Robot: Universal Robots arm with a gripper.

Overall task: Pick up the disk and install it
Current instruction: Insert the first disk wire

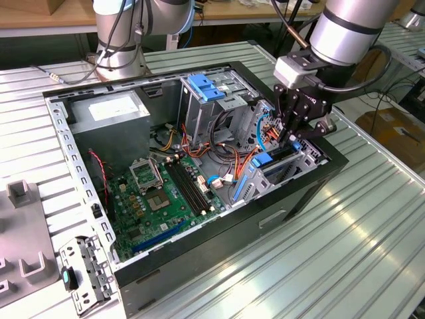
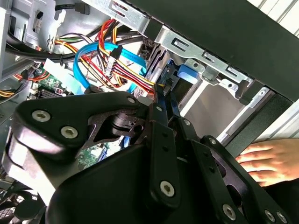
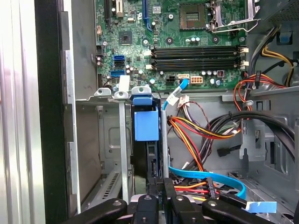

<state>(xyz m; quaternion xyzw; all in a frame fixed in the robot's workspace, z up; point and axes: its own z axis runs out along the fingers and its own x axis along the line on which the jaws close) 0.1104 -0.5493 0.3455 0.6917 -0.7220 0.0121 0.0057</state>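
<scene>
The disk (image 3: 145,161) stands on edge in the drive bay at the case's corner on the exterior view's right, a dark slab with a blue plastic rail tab (image 3: 145,122) at its end. In the exterior view the disk (image 1: 282,158) sits low in the bay, directly under my gripper (image 1: 292,138). My black fingers (image 3: 155,205) are drawn close together on the disk's near edge. In the second wrist view the gripper (image 2: 164,93) narrows to a pinch just beside the blue tab (image 2: 188,73).
The open computer case (image 1: 312,193) holds a green motherboard (image 1: 166,196), a grey power supply box (image 1: 109,109) and bundles of red, yellow and blue cables (image 3: 201,135) beside the bay. A person's hand (image 2: 271,161) rests outside the case wall. Grey fixtures (image 1: 26,219) lie at the exterior view's left.
</scene>
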